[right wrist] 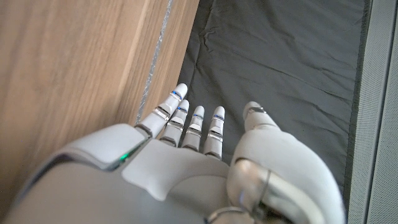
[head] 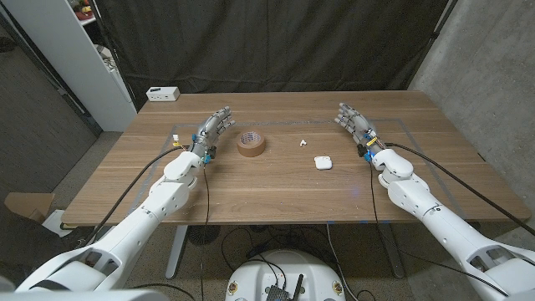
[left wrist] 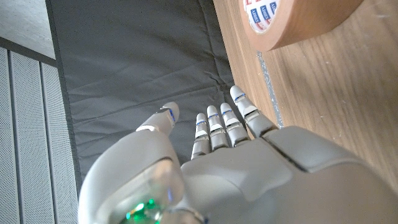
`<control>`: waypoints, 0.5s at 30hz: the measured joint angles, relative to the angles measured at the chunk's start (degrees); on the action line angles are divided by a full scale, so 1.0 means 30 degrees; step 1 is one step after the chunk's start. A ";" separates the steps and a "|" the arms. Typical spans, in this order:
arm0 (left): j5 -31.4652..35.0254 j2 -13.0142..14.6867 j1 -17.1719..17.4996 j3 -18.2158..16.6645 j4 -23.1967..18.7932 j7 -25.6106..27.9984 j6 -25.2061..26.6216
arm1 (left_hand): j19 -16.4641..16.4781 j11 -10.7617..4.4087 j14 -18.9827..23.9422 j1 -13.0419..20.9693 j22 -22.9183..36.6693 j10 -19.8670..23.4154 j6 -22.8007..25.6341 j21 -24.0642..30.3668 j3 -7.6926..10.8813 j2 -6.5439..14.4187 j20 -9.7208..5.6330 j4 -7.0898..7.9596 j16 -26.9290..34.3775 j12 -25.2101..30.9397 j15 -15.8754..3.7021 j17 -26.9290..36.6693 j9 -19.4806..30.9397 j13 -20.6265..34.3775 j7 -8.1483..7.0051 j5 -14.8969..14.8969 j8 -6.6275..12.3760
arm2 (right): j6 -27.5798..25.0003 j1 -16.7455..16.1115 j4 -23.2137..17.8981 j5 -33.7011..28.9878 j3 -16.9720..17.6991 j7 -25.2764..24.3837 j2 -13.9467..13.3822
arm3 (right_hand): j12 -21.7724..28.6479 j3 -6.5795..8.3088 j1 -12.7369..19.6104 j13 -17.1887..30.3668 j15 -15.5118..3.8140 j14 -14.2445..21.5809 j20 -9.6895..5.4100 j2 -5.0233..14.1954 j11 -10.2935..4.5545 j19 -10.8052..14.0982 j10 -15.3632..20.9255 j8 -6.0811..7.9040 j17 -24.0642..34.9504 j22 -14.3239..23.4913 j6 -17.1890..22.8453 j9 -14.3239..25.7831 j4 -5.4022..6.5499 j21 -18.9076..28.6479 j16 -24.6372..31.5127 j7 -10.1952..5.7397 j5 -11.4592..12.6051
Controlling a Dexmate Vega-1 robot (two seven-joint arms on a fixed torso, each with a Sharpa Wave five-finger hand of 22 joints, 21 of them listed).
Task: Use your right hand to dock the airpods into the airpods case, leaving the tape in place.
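While both hands, left [head: 213,127] and right [head: 355,124], spread empty fingers, one tape [head: 252,143], one airpod [head: 297,142], one case [head: 323,162] lie between.

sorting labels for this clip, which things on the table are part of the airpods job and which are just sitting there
Part of the job:
airpods, small and white, loose on the table
airpods case
right hand, empty
tape, to be left in place

Just lying about:
white box at the far edge
left hand, idle
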 measured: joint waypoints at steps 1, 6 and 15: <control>0.0003 0.0000 0.0000 0.0000 0.0000 0.0015 0.0018 | -0.0048 0.0000 0.0000 0.0001 0.0000 0.0000 0.0142 0.0000 0.0000 0.0001 0.0048 -0.0001 0.0000 0.0000 0.0000 0.0000 0.0000 -0.0001 -0.0046 0.0000 0.0000 | 0.0000 0.0010 -0.0001 0.0000 -0.0013 0.0000 -0.0031 | 0.0000 0.0106 0.0169 -0.0076 0.0034 0.0076 0.0006 -0.0031 0.0034 0.0006 0.0045 0.0068 -0.0071 0.0000 0.0265 0.0000 -0.0119 -0.0032 0.0000 0.0010 0.0000; -0.0007 -0.0011 0.0000 0.0011 -0.0073 0.0248 0.0109 | -0.0472 -0.0089 -0.0002 -0.0001 -0.0001 0.0117 0.0558 -0.0187 0.0000 0.0000 0.0255 0.0000 -0.0001 0.0000 0.0000 -0.0044 0.0088 -0.0001 -0.0427 0.0000 0.0145 | -0.0065 0.0043 -0.0932 -0.0076 -0.0312 0.0095 -0.1045 | 0.0000 0.0259 0.0987 -0.0319 0.0000 0.0202 0.0157 -0.0430 0.0347 0.0263 0.0369 0.0216 -0.0265 0.0089 0.1312 0.0000 -0.0921 -0.0469 -0.0001 -0.0256 0.0119; -0.0060 0.0086 0.0666 -0.0197 -0.1002 0.0639 0.0098 | -0.0662 -0.0047 -0.0003 -0.0002 -0.0001 0.0243 0.1043 -0.0335 -0.0001 -0.0001 0.0442 0.0000 -0.0004 0.0000 0.0000 -0.0055 0.0087 -0.0002 -0.0707 0.0000 0.0266 | -0.5525 0.0794 -0.4851 -0.3905 -0.1778 -0.1182 -0.3863 | 0.0000 0.0153 0.2835 -0.0662 0.0035 -0.1280 0.1299 -0.1262 0.0489 -0.0619 -0.0501 0.0286 -0.0341 0.0087 0.2970 0.0088 -0.1430 -0.1993 -0.0389 -0.1847 0.0146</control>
